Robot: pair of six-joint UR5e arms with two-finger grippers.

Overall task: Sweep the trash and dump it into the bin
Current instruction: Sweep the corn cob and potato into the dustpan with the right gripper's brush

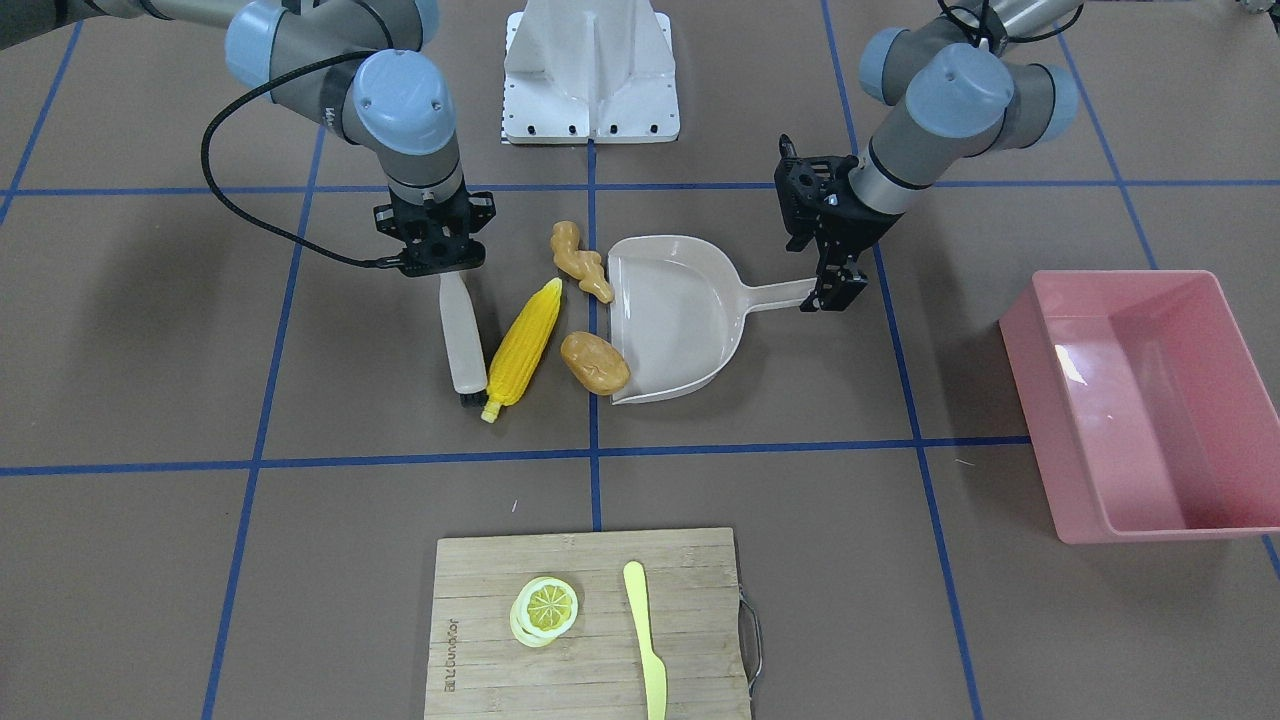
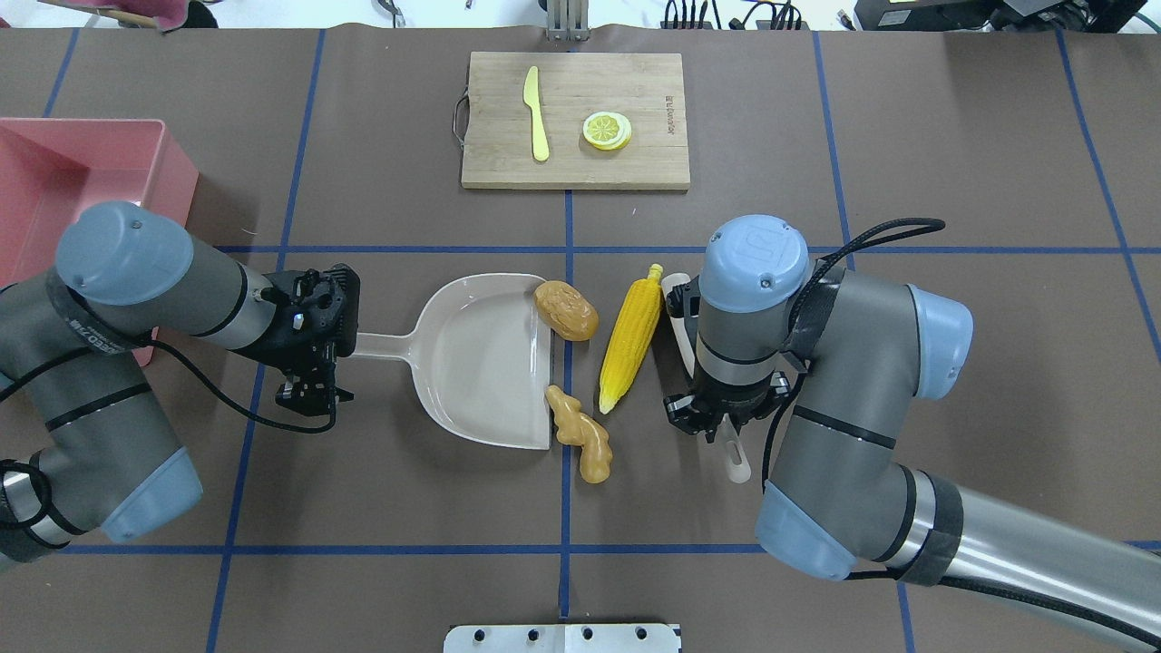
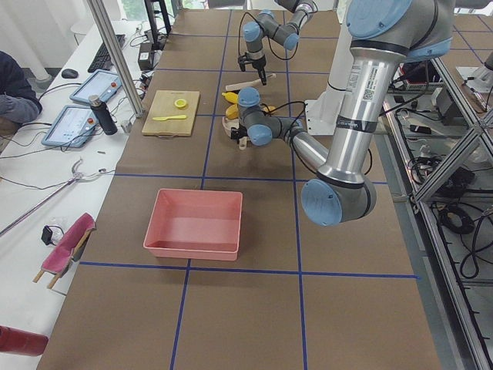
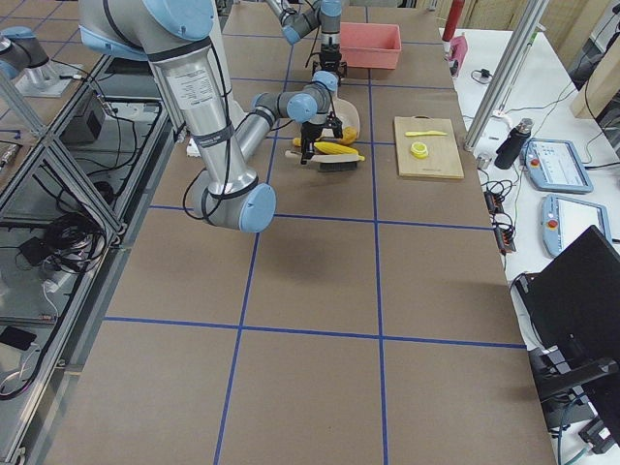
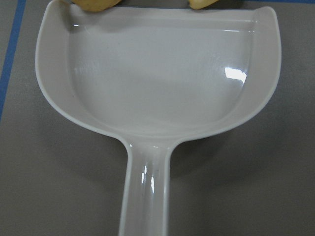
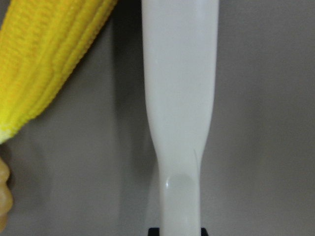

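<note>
A brown table point(image 1: 150, 330) marked with blue tape lines holds everything. Near its middle lies a beige plastic dustpan with a long handle point(image 1: 680, 320), its open mouth turned toward three toy foods. A brown toy potato point(image 1: 594, 362) rests against one end of the pan's lip. A knobbly tan toy ginger root point(image 1: 580, 261) lies at the other end of the lip, touching or nearly touching it. A yellow toy corn cob point(image 1: 523, 345) lies just beyond them, apart from the pan.

The left hand point(image 1: 838, 290), a black two-finger gripper, is above the end of the dustpan's handle with its fingers open. The left wrist camera looks straight down the handle into the bare pan.

The right hand point(image 2: 718, 423) grips the handle of a pale white hand brush point(image 1: 462, 335), fingers closed around it. The brush lies along the table right beside the corn cob, on the side away from the dustpan; whether the two touch cannot be told.

The large pink rectangular plastic bin point(image 1: 1135, 400) with sloped walls stands well apart at the table's end on the robot's left.

At the table's far edge from the robot sits a wooden cutting board point(image 1: 590, 625) with a metal handle, carrying a yellow lemon slice point(image 1: 546, 609) and a pale yellow toy knife point(image 1: 647, 640), lying apart.
</note>
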